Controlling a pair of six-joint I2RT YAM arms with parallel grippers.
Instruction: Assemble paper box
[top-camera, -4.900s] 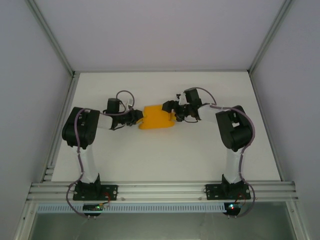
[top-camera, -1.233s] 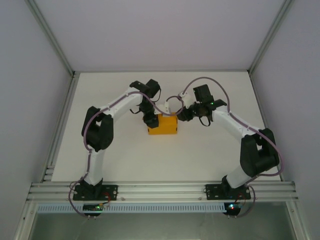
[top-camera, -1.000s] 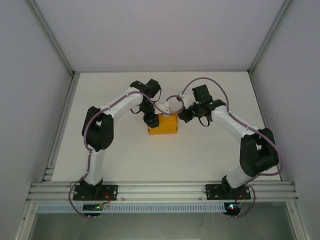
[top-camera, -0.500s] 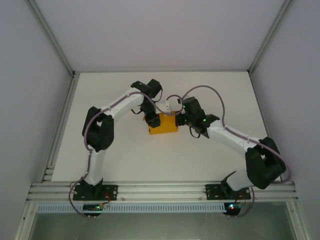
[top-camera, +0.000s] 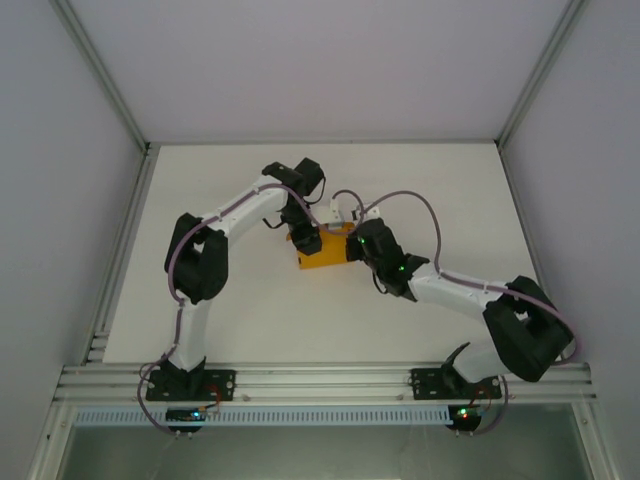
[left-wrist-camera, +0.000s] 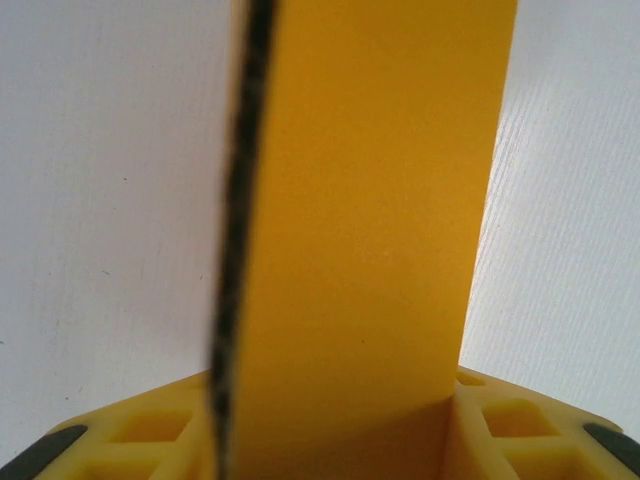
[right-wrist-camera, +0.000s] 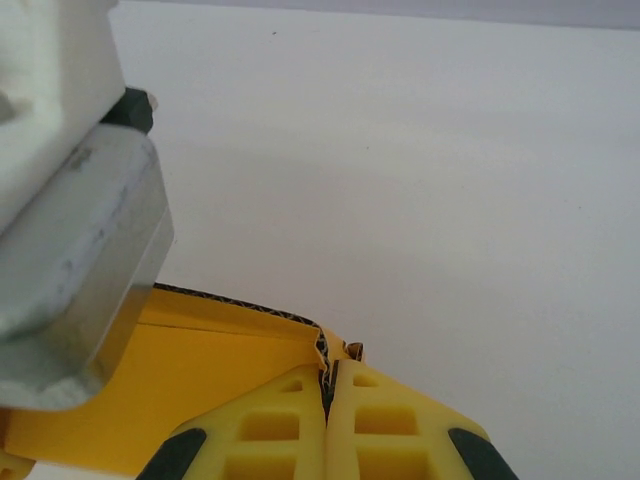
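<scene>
The paper box (top-camera: 325, 254) lay near the middle of the tabletop (top-camera: 250, 310), a little toward 12 o'clock. Its long axis ran roughly from 9 to 3 o'clock in the overhead view, nearly square to the table edge. It was plain orange-yellow card with a matte, smooth face. Where a cut edge showed, it was dark and finely fluted like thin corrugate, so I judged it stiff enough to hold a crease but easy to crush.

The left pincer (top-camera: 303, 240) met the box at its 9 o'clock end. In the left wrist view a broad card panel filled the whole gap between the yellow ribbed fingers (left-wrist-camera: 130, 445), and I read that as the pincer opening around the panel. The right pincer (top-camera: 352, 246) stood at the 3 o'clock end. In its own view the two fingers were pressed together, with a thin card edge nipped between them at the box's corner. A grey-white housing (right-wrist-camera: 70, 200), likely part of the left arm, loomed at 9 o'clock just above the card.

Both pincers were on the box from opposite ends. Any fold would therefore turn on the right one swinging its pinched flap toward 9 o'clock while the left one braced.
</scene>
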